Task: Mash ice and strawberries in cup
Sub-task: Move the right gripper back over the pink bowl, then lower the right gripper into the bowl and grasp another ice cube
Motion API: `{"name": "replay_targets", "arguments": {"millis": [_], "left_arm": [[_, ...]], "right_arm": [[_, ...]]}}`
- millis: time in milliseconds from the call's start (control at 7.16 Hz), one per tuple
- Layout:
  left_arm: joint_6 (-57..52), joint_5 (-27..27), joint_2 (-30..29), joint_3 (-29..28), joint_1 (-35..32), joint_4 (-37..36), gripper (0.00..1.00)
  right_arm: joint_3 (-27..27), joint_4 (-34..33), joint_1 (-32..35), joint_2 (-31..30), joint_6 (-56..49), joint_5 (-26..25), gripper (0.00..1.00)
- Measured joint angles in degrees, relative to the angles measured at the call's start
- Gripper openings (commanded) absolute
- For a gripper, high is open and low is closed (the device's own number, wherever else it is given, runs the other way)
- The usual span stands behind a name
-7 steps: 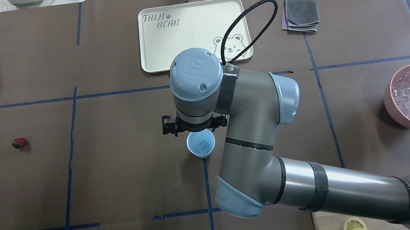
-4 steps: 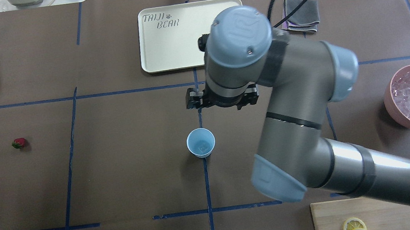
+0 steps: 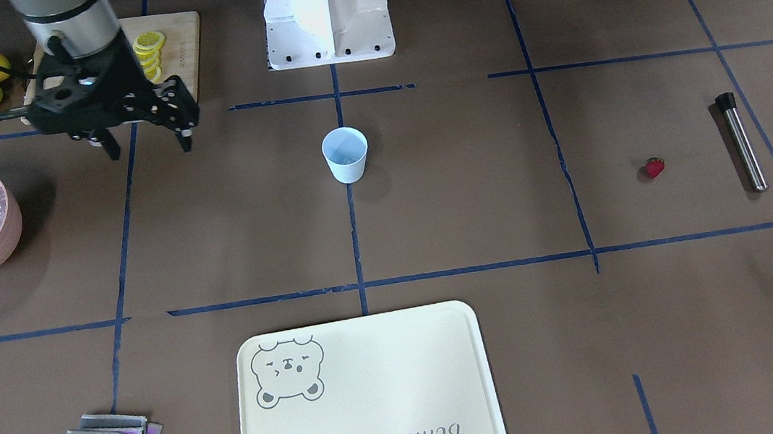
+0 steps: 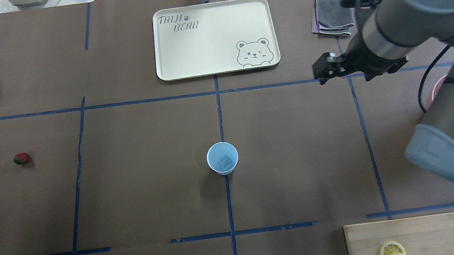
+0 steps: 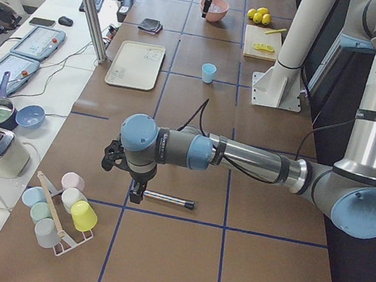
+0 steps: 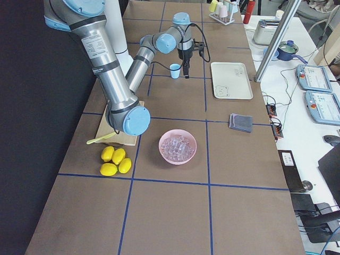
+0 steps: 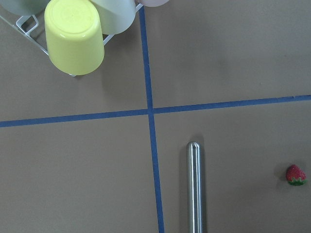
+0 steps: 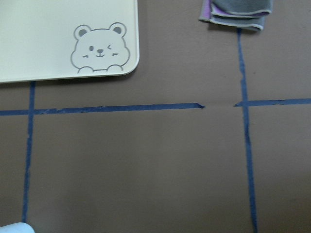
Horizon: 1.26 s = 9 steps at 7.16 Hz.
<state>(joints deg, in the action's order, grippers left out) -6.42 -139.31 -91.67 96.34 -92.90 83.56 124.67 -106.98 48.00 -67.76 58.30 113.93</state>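
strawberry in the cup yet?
No, the strawberry lies on the table beside the metal rod, well apart from the cup.

Got an overhead cam looking forward and down on the brown taped table [image 4: 132,200], another opposite facing back. Two more at the table ends, farther off. Wrist cams close in, aimed straight down. Same small pale blue plastic cup [image 4: 222,158] in all four fixed ones.
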Motion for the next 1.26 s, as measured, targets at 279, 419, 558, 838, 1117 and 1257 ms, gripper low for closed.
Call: {"name": "replay_targets", "arguments": {"millis": [279, 419, 558, 838, 1117, 1257], "left_arm": [[0.9, 0.0, 0.3, 1.0, 0.0, -0.1, 1.0], [1.5, 0.0, 0.4, 1.5, 0.0, -0.1, 1.0], [1.9, 0.0, 0.4, 1.8, 0.0, -0.1, 1.0], [2.0, 0.0, 0.4, 2.1, 0.0, -0.1, 1.0], [2.2, 0.0, 0.4, 2.2, 0.0, -0.1, 1.0], [2.2, 0.0, 0.4, 2.3, 0.0, -0.1, 1.0]], "right_arm": [[1.5, 5.2, 8.0, -11.4, -7.4, 5.8, 0.99], [1.3, 9.0, 11.0, -17.2, -10.5, 8.2, 0.99], [0.6, 12.7, 13.2, -21.7, -12.0, 10.5, 0.99], [-2.3, 16.9, 14.6, -25.2, -13.2, 12.3, 0.99], [-5.6, 22.0, 14.7, -27.9, -14.9, 12.7, 0.99], [-7.5, 25.2, 14.7, -29.6, -15.3, 12.8, 0.99]]}}
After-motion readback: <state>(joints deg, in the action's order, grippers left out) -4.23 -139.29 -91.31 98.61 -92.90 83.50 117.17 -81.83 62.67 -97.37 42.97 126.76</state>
